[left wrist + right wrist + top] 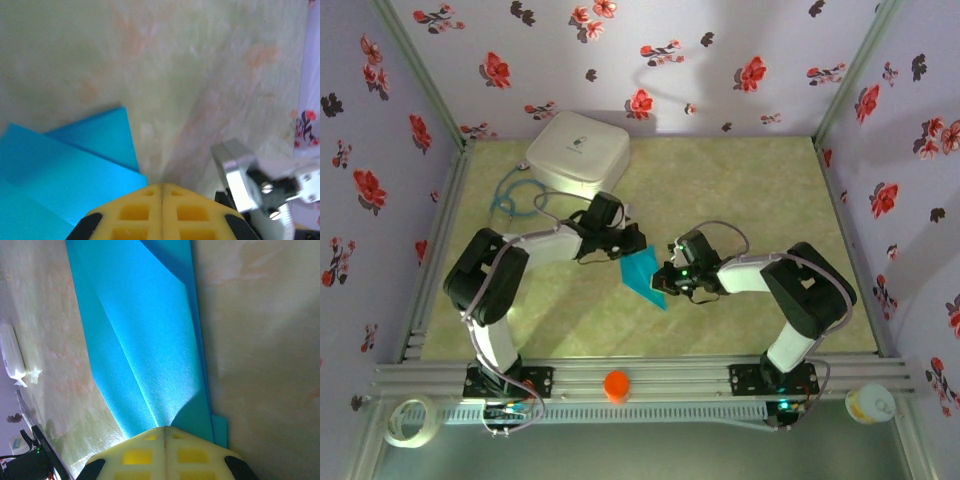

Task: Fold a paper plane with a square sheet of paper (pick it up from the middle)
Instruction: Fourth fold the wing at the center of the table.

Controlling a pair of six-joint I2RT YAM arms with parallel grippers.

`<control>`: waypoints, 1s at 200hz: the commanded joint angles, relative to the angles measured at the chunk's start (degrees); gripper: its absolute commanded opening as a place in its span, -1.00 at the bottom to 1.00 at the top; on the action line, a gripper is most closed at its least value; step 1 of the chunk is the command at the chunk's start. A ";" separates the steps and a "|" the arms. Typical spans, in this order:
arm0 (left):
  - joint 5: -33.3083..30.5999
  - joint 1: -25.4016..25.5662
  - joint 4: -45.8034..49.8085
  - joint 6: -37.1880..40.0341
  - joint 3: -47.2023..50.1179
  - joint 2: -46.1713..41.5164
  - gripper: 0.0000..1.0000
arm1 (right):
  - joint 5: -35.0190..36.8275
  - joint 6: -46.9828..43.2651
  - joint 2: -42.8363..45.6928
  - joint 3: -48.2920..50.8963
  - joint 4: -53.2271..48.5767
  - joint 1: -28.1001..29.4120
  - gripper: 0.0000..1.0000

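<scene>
The turquoise sheet of paper (642,275) lies mid-table between the two arms, folded into a long, layered paper plane shape whose point faces the near edge. My left gripper (625,243) is shut at the paper's far end; in the left wrist view its yellow fingertips (161,186) meet just beside a corner of the paper (75,160) with nothing between them. My right gripper (670,272) is at the paper's right side. In the right wrist view a raised flap of the paper (145,340) runs into the closed gripper (165,427), which pinches it.
A white rounded box (578,150) stands at the back left with a blue cable (510,200) beside it. On the front rail sit an orange cap (616,385), a tape roll (408,420) and a white cup (870,403). Floral walls enclose the table.
</scene>
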State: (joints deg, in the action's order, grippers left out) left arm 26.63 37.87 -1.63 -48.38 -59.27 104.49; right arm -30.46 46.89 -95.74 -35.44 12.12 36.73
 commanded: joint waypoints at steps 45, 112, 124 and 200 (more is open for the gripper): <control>1.49 -0.72 -6.10 -2.67 5.08 5.55 -1.00 | 2.31 -0.93 0.64 0.76 -9.19 -0.26 -1.00; 3.36 -2.18 -10.71 -2.79 8.72 6.99 -1.00 | 2.65 0.11 3.70 -4.76 -11.66 2.13 -1.00; 3.49 -2.18 -10.94 -2.86 8.99 6.81 -1.00 | 3.34 0.61 2.84 -6.24 -11.39 2.79 -1.00; 3.70 -2.18 -10.95 -3.08 8.90 6.92 -1.00 | 3.41 2.13 -6.96 -9.88 -6.32 2.55 -1.00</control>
State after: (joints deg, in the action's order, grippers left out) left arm 31.57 36.18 -13.47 -51.05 -51.57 109.45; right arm -26.85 47.81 -99.88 -45.56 4.45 39.40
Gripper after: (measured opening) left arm 0.047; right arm 0.065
